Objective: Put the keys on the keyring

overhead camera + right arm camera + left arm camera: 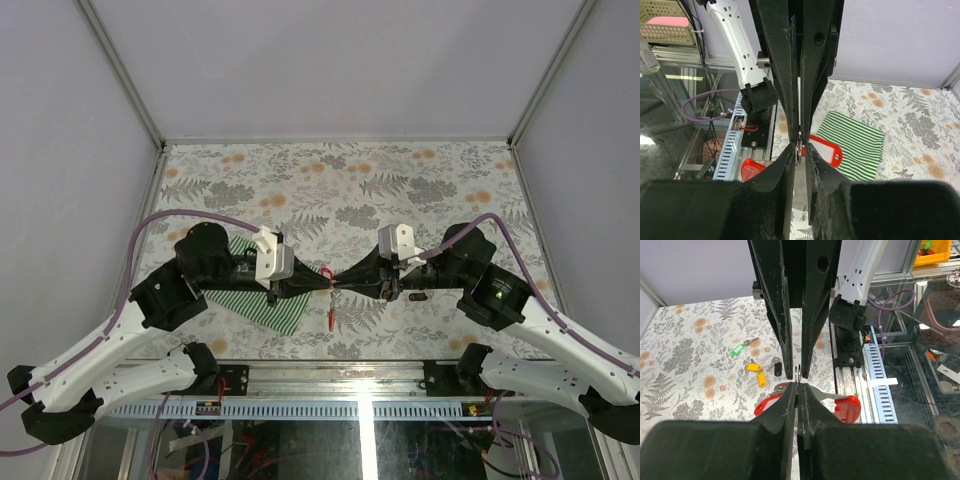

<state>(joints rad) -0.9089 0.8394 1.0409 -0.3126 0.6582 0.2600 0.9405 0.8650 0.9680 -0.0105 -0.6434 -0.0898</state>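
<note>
Keyring [798,375] pinched by left fingers [781,412], also between right fingers [782,330]; their grip unclear.

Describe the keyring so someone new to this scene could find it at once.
Above the floral table, find where left pincer and right pincer meet tip to tip, beside the striped cloth. The keyring is the thin loop clamped in the left pincer. Unlike the keys lying on the table, it carries a red tag.
</note>
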